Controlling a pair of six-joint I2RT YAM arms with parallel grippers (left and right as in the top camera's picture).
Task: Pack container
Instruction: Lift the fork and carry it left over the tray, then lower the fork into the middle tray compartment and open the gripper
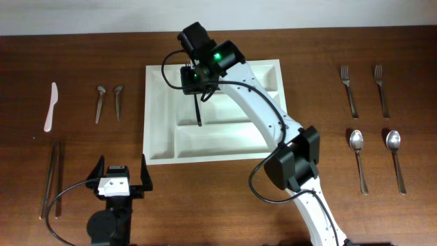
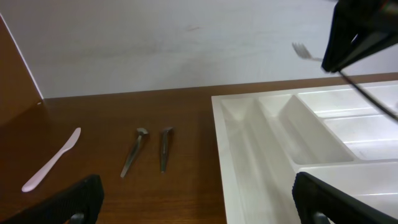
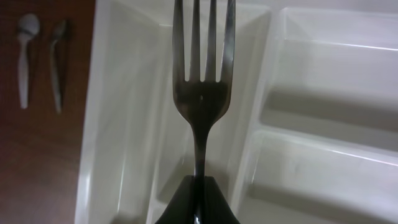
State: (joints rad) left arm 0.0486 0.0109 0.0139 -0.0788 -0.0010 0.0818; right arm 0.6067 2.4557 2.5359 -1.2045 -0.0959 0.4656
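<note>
Fork [image 3: 200, 99] handle hidden inside right tool [image 3: 196, 202], tine tips cropped, over container [image 3: 323, 74]

Soft even light, wrist views dim, blurry

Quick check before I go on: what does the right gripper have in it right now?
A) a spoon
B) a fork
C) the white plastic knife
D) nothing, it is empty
B: in the right wrist view the right gripper is shut on the handle of a fork, whose four tines point away over the container.
</note>
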